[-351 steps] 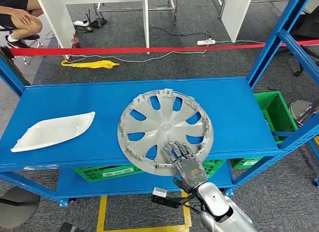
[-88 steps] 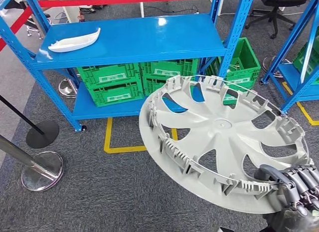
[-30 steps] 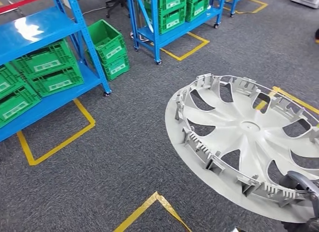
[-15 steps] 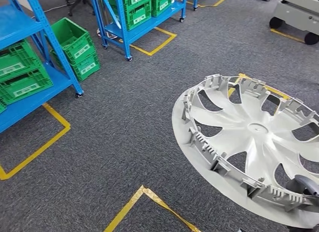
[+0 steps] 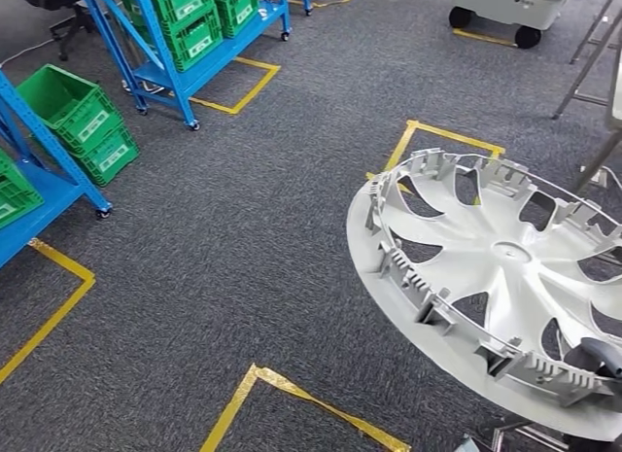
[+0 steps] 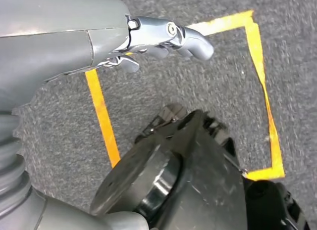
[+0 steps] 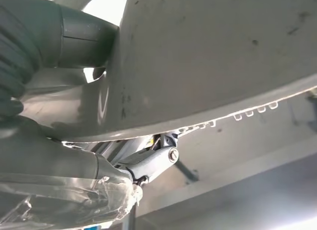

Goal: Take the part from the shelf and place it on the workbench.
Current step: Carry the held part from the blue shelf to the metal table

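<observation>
Grey hubcap (image 5: 506,277), one, apparently gripped by right hand (image 7: 48,156).

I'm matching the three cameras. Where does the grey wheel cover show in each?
Head view: wheel cover at lower right, above the carpet.
Left wrist view: not in it.
Right wrist view: its underside spans the upper picture.
Shared landmark: the right hand gripping its rim, at the head view's lower right corner.

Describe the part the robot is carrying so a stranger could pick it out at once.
Over the dark grey carpet with yellow floor tape, on the right of the head view, a large round wheel cover hangs in the air, gripped at its near edge by the right hand. It is pale grey with curved spokes and a clip-studded rim, unlike the green crates by the blue shelving.
</observation>
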Controlling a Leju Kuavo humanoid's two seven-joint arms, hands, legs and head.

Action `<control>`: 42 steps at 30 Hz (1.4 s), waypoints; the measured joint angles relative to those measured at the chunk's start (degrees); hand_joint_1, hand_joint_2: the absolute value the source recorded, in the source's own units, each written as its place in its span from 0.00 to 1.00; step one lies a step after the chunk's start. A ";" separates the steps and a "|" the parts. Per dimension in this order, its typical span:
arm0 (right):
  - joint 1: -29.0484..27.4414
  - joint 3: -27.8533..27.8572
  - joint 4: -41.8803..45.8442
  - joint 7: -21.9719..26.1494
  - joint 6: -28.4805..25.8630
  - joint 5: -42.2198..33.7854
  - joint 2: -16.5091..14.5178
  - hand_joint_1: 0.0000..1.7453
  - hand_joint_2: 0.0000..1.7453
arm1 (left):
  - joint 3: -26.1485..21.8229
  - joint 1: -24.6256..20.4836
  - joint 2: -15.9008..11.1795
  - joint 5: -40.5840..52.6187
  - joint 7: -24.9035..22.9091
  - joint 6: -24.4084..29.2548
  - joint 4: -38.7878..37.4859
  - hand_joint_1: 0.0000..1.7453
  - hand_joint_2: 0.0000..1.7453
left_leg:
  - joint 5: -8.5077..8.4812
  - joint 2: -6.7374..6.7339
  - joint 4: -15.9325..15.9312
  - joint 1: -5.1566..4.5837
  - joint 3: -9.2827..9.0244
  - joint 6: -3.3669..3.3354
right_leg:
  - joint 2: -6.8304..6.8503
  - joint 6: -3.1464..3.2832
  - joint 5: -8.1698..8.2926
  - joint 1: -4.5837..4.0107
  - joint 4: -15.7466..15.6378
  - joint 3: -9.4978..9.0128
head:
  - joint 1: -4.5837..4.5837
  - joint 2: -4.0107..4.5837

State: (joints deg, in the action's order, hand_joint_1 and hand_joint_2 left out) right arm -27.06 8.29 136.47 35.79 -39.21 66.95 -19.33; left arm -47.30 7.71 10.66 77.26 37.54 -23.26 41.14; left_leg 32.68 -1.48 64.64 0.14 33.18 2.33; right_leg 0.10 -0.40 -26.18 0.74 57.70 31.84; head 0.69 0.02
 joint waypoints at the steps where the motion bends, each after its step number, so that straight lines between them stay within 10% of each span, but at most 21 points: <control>1: 0.00 0.01 0.05 -0.38 0.00 0.30 -0.07 1.00 1.00 | 0.20 0.17 -0.03 -0.34 -0.10 0.04 -0.14 0.00 1.00 | 1.73 0.66 3.94 0.02 1.76 -0.01 | -0.75 0.14 0.25 -0.06 0.02 0.35 | 0.02 0.00; 3: -0.04 0.03 0.08 -1.00 0.00 0.70 -0.17 1.00 1.00 | 0.67 0.46 -0.11 -1.09 -0.39 0.08 -0.28 0.00 1.00 | 1.98 1.24 7.34 0.01 3.33 -0.20 | -2.39 0.09 0.61 -0.15 0.04 0.82 | 0.02 0.00; 7: -0.06 0.05 0.31 -1.90 0.00 1.15 -0.29 1.00 1.00 | 1.57 0.61 -0.38 -2.32 -0.66 0.09 -0.31 0.00 1.00 | -5.01 4.38 -5.25 0.27 -2.47 -0.85 | -5.35 -0.58 1.06 -0.26 0.25 1.18 | 0.01 -0.01; 11: -0.31 0.05 0.61 -2.49 0.00 1.57 -0.32 1.00 1.00 | 2.45 0.69 -0.45 -2.98 -0.95 0.09 -0.33 0.00 1.00 | -5.63 4.57 -8.85 0.34 -3.80 -1.53 | -7.28 -1.96 1.75 -0.14 0.49 2.57 | 0.03 -0.01; 15: -0.56 0.04 0.85 -2.78 0.00 1.78 -0.32 1.00 1.00 | 3.00 0.91 -0.60 -3.41 -1.05 0.08 -0.33 0.00 1.00 | -6.08 1.85 -9.14 0.32 -3.63 -2.65 | -1.89 -2.90 -3.48 -0.25 9.15 6.63 | 0.76 -0.01; 18: -0.59 0.07 0.87 -2.86 0.00 1.82 -0.32 1.00 1.00 | 3.10 1.35 -0.63 -3.45 -1.26 0.07 -0.33 0.00 1.00 | -6.14 -0.61 -9.10 0.10 -3.47 -2.75 | -0.46 -3.28 -6.65 -0.20 16.96 9.36 | 0.95 -0.01; 24: -0.68 0.08 0.98 -3.66 0.00 2.09 -0.32 1.00 1.00 | 3.96 1.38 -0.78 -4.31 -1.65 0.09 -0.33 0.00 1.00 | -5.92 -4.06 -8.85 -0.49 -3.98 -1.85 | 4.02 -2.19 -1.24 -0.61 0.45 -0.67 | 0.83 -0.01; 28: -0.83 0.27 1.02 -1.26 0.00 0.23 -0.34 1.00 1.00 | 4.75 1.29 -0.94 -5.19 -1.96 0.16 -0.33 0.00 1.00 | -4.64 -3.21 -7.60 -0.25 -3.46 -0.42 | 1.53 -0.52 -0.41 -0.51 0.28 -0.03 | 0.69 -0.01; 33: -0.64 1.31 0.73 3.29 0.00 -4.30 -0.40 1.00 1.00 | 5.98 1.39 -1.16 -6.28 -2.95 0.59 -0.53 0.00 1.00 | 2.38 1.23 7.45 -0.10 3.48 -0.01 | -1.96 0.40 0.62 -0.37 0.19 0.97 | 0.60 0.00; 38: -0.74 2.43 0.64 3.31 0.00 -4.83 -0.40 1.00 1.00 | 7.29 1.28 -1.62 -7.33 -3.46 1.17 -0.69 0.00 1.00 | -5.49 5.45 -5.97 0.49 -2.39 -0.41 | -5.88 -0.46 1.11 -0.36 0.53 1.50 | 0.66 0.00; 40: -0.88 2.77 0.65 3.31 0.00 -5.06 -0.40 1.00 1.00 | 7.93 1.23 -1.74 -7.78 -3.58 1.38 -0.82 0.00 1.00 | -5.59 6.81 -8.53 0.56 -3.31 -0.77 | -7.29 -1.26 1.52 -0.23 0.59 2.27 | 0.74 -0.02; 42: -1.21 3.19 0.67 3.31 0.00 -5.18 -0.42 1.00 1.00 | 8.75 1.16 -1.85 -8.03 -3.57 1.54 -0.87 0.00 1.00 | -5.83 5.38 -8.90 0.49 -3.30 -1.44 | -8.03 -2.03 1.86 0.05 0.52 3.15 | 0.75 -0.02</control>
State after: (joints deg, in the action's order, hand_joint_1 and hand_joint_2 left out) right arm -28.27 11.48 137.14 39.10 -39.21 61.77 -19.75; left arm -38.56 8.87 8.81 69.23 33.97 -21.73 40.27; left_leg 26.85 3.91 55.74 0.63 29.89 0.89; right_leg -7.93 -2.43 -24.31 0.79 58.22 34.99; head 1.44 0.00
